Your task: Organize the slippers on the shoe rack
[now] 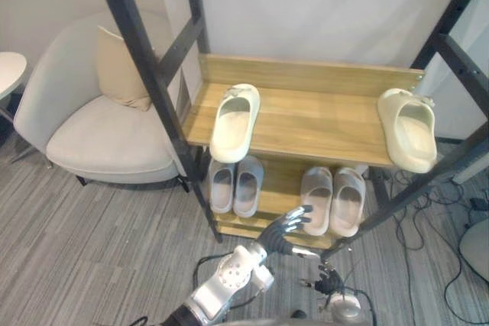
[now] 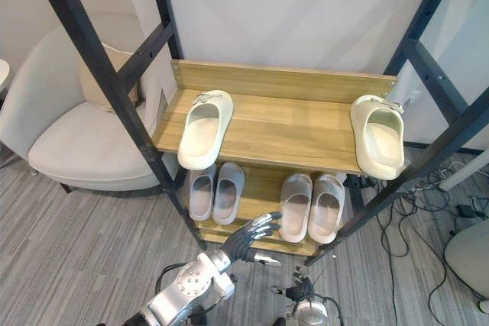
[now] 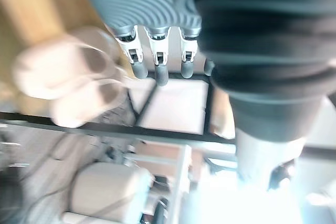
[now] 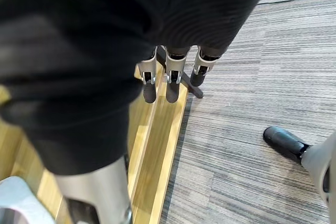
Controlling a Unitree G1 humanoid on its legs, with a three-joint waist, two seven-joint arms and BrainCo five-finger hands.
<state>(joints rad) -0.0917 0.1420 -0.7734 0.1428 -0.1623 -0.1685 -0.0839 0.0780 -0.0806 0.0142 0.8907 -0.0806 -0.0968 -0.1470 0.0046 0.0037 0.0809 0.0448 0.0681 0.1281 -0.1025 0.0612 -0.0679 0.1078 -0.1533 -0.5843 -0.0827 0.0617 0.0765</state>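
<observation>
Reaching toward the front of the lower shelf (image 1: pixel 281 181) of the shoe rack (image 1: pixel 306 74), the left hand (image 1: pixel 286 228) is empty, fingers straight and side by side; its fingertips lie just beside the near end of the pale pair (image 1: pixel 348 200), but contact cannot be told. The right hand (image 4: pixel 170 80) shows in its own wrist view, fingers loosely extended and holding nothing, pointing down at the shelf's wooden front edge and the grey floor.

Slipper positions:
- upper shelf (image 1: pixel 321 116): the left cream slipper (image 1: pixel 233 124) lies at the left end, slightly angled; the right cream slipper (image 1: pixel 409 131) lies at the right end, well apart from it; both near ends project over the front edge;
- lower shelf: the grey pair (image 1: pixel 248 181) lies side by side at the left; the pale pair lies side by side at the right.

A white armchair (image 1: pixel 99 135) with a beige cushion (image 1: pixel 122 70) stands left of the rack.
</observation>
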